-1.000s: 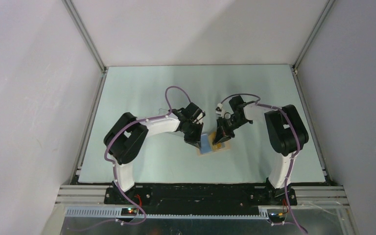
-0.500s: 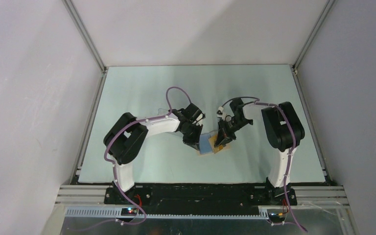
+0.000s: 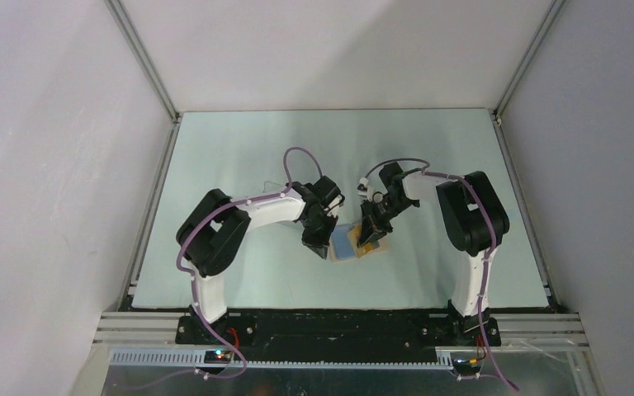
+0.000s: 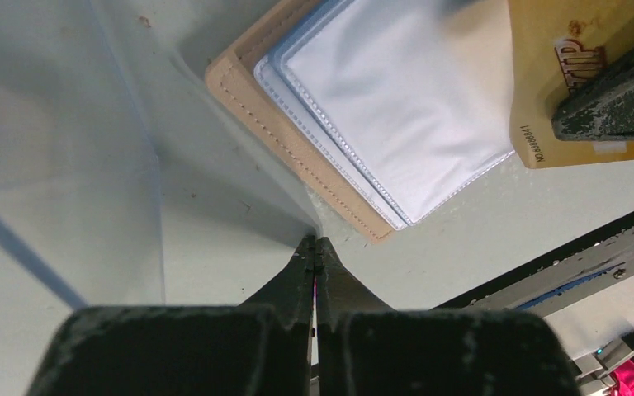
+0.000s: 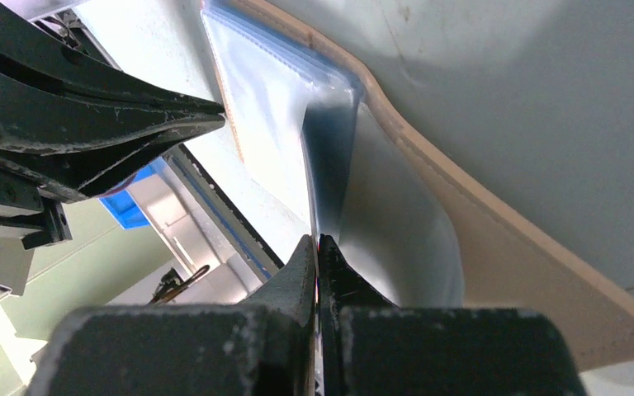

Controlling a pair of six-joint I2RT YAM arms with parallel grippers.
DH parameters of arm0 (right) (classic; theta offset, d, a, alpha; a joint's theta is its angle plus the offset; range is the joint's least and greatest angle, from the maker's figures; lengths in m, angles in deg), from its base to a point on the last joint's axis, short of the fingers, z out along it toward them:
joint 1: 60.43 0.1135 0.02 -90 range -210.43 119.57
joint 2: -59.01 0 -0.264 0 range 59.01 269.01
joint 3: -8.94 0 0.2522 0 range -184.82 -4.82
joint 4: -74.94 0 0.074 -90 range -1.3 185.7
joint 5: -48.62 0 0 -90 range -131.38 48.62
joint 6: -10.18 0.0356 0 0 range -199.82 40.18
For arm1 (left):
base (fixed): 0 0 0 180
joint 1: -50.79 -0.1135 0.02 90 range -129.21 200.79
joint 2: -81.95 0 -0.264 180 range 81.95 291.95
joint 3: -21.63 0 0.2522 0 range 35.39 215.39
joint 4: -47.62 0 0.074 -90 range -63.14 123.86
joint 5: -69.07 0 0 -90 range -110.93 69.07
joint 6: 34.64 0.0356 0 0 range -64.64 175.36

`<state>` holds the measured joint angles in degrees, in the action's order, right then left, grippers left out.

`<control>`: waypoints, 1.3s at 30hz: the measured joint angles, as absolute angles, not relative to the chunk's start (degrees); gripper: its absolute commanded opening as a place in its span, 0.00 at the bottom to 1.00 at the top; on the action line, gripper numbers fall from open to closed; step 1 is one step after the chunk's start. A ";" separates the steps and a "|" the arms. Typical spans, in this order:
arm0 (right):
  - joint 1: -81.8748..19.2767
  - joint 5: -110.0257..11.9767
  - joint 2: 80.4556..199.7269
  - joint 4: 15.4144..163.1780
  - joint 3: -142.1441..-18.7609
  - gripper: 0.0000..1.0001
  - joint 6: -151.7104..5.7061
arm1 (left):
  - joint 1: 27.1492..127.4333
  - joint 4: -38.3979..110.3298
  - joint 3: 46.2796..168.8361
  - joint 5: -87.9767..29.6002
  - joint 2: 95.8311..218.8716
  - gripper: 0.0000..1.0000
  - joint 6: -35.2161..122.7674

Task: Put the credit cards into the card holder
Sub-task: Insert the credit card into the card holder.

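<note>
- So, what moved over the last second?
- Left pincer (image 4: 315, 244) slid a touch left and nearer my base. The card holder (image 4: 297, 142) stayed put on the table (image 3: 239, 165), between my two wrists, though its blue patch looks slightly larger from above. My right arm swung left, elbow included, but the right tips stayed about where they were.
- Grip states?
- Left tips are pressed together, and a clear film (image 4: 115, 190) rises to them, pinched. I can't tell whether that film belongs to the holder. Right tips are pressed together too, pinching the orange card, which is seen edge-on.
- Anything you can't read?
- From above, both sets of tips are hidden under my wrists and the holder is too small for detail. From the left wrist, the film's far side blurs into the table. The credit card (image 4: 532, 91) is cut off by the frame edge and partly covered by one of my right fingers (image 4: 619, 91). Its print is only partly legible.
- What's in the holder?
- It lies open with the tan cover down and a stack of clear bluish pocket leaves (image 4: 380, 99) on top. I can't tell if any leaf holds a card. The one orange card I see is held in my right pincer, just right of the leaves, over the holder's right half. Whether it overlaps the stack or just meets it, I can't tell.
</note>
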<state>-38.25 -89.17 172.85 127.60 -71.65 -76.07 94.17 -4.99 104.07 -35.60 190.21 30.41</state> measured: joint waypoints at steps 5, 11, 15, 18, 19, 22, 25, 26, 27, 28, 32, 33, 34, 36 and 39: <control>-37.99 -88.85 173.81 127.97 -73.50 0.00 -76.90 | 94.17 -6.37 105.01 -35.10 190.76 0.00 30.86; -37.99 -88.54 174.86 128.38 -75.34 0.01 -76.94 | 94.17 -7.48 106.00 -34.93 191.46 0.00 31.00; -37.99 -87.80 174.86 128.45 -75.56 0.06 -76.77 | 94.23 -7.66 106.13 -34.90 191.57 0.00 30.97; -37.99 -87.14 174.82 128.14 -75.56 0.08 -75.43 | 94.49 -7.92 106.39 -34.82 191.72 0.00 30.97; -37.95 -86.92 174.78 127.88 -75.56 0.09 -74.91 | 94.56 -8.29 106.76 -34.77 192.01 0.00 30.97; -37.53 -86.14 174.38 126.94 -75.54 0.09 -73.31 | 94.76 -9.27 107.72 -34.75 192.68 0.00 30.93; -36.77 -84.82 173.68 125.26 -75.51 0.11 -72.27 | 94.95 -9.56 108.38 -34.75 193.14 0.00 30.89; -36.42 -84.26 173.44 124.62 -75.45 0.13 -71.92 | 95.04 -9.56 108.47 -34.75 193.21 0.00 30.89; -35.96 -83.71 173.20 124.03 -75.36 0.13 -71.68 | 95.15 -9.56 108.51 -34.75 193.25 0.00 30.89; -35.63 -83.32 173.03 123.66 -75.25 0.15 -71.59 | 95.17 -9.58 108.58 -34.75 193.27 0.00 30.89; -34.36 -81.24 172.46 122.44 -74.95 0.19 -70.98 | 95.26 -9.58 108.60 -34.73 193.30 0.00 30.89; -34.19 -80.85 172.37 122.20 -74.92 0.20 -70.80 | 95.26 -9.58 108.60 -34.73 193.30 0.00 30.86; -33.97 -80.54 172.22 122.04 -74.84 0.22 -70.52 | 95.26 -9.58 108.60 -34.73 193.30 0.00 30.86; -33.79 -79.95 171.67 121.82 -74.47 0.25 -70.08 | 95.26 -9.58 108.60 -34.73 193.30 0.00 30.84; -33.75 -78.92 170.32 121.89 -73.98 0.32 -69.10 | 95.26 -9.58 108.60 -34.73 193.30 0.00 30.84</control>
<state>-33.75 -78.92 170.32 121.89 -73.98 -69.10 95.26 -9.58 108.60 -34.73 193.30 30.84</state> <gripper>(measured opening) 0.249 0.003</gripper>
